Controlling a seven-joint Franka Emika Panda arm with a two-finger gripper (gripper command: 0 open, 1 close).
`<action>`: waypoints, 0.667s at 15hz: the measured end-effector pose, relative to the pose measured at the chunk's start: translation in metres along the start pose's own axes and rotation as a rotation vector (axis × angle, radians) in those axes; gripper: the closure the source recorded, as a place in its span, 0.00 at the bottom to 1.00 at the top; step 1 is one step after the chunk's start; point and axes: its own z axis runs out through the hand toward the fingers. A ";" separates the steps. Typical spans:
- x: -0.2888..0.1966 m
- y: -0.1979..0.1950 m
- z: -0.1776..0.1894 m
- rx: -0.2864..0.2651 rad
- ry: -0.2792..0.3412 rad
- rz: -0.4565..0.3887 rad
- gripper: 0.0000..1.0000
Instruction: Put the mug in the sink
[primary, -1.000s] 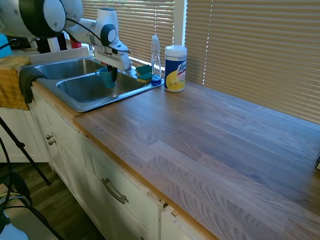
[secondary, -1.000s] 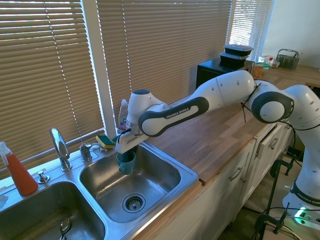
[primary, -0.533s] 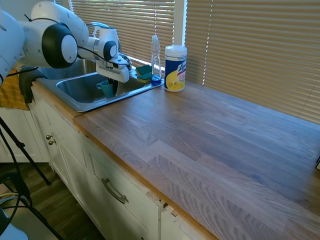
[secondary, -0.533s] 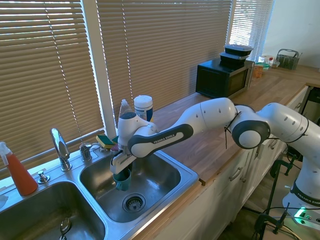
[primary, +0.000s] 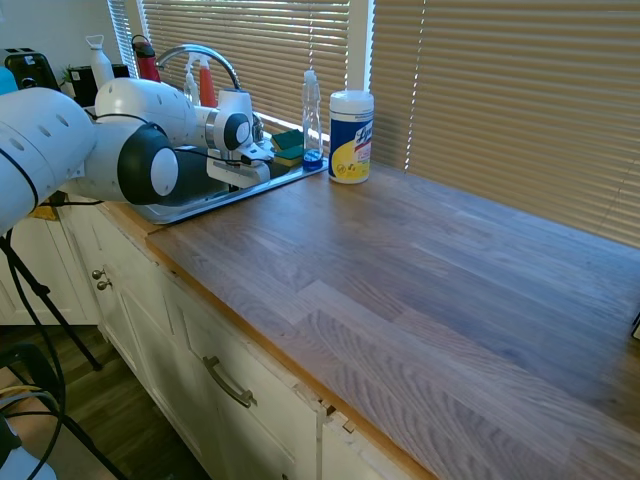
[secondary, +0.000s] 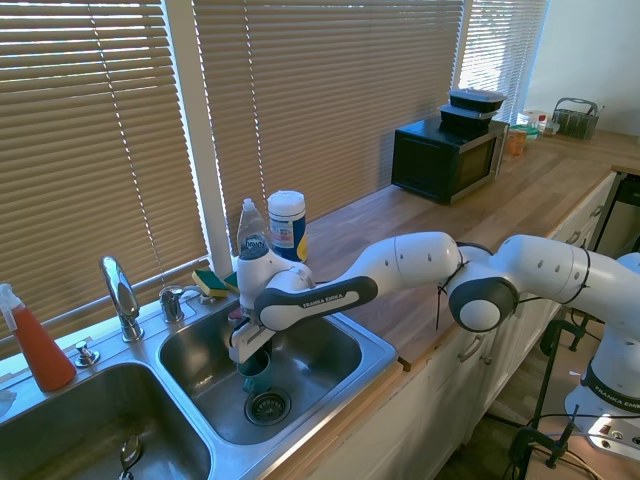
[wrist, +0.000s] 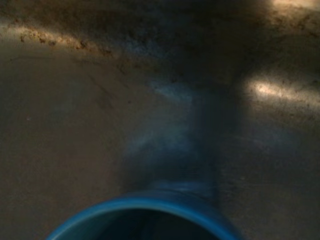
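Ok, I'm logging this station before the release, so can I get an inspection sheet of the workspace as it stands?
Surface: brown wooden countertop, bare over most of its length.
Job's things: small teal-blue mug low inside the basin of the stainless steel sink, beside the drain; whether it touches the bottom cannot be told.
Clutter: white wipes canister with yellow label, clear soap bottle, green and yellow sponges, red spray bottle.
Grippers: tool reaches into the basin, on the mug.
Cables: nothing seen on the counter.
Surroundings: closed tan window blinds, black microwave, white cabinet fronts.
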 end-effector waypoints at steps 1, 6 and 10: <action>0.001 0.000 0.001 -0.001 0.000 -0.007 0.00; 0.003 0.000 -0.006 -0.007 0.004 -0.020 0.00; 0.013 0.001 -0.024 0.006 0.039 -0.015 0.00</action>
